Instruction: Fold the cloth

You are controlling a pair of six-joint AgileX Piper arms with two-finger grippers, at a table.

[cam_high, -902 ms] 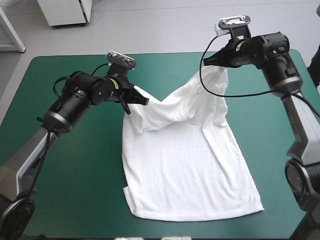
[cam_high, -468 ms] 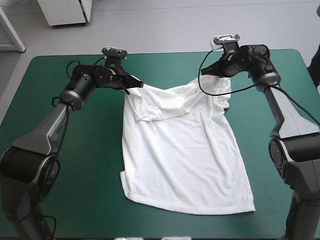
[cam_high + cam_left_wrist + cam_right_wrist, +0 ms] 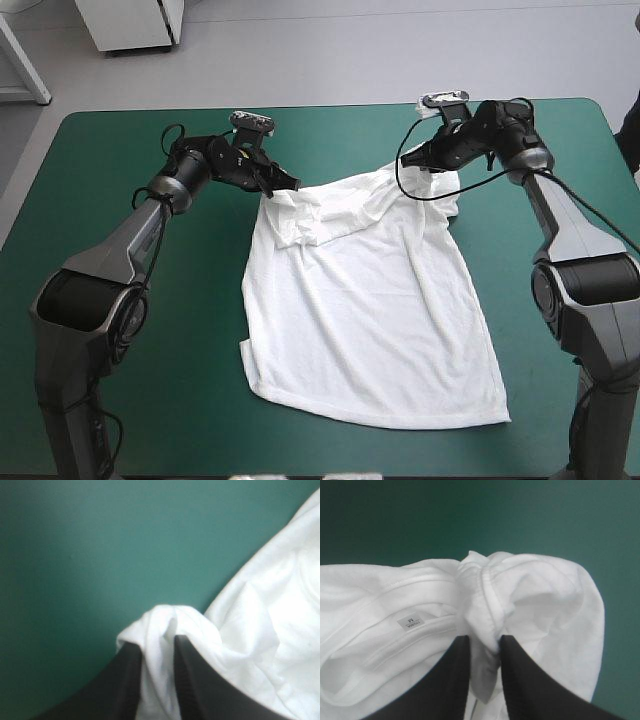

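Observation:
The white T-shirt lies spread on the teal-green table, its hem toward the near edge and its shoulders bunched at the far end. My left gripper is letting go of the T-shirt at its left shoulder, low over the table. In the left wrist view a wad of the T-shirt sticks out between the black fingers of the left gripper. My right gripper is letting go of the T-shirt at the right shoulder. Its wrist view shows the right gripper opening around a seam fold beside the neck label.
Bare teal-green cover lies left and right of the T-shirt. A white cabinet stands on the floor beyond the table's far edge.
Both grippers have carried the T-shirt's shoulders away toward the far edge and lowered them. The raised upper part now lies nearly flat and the hem has slid farther from the near edge.

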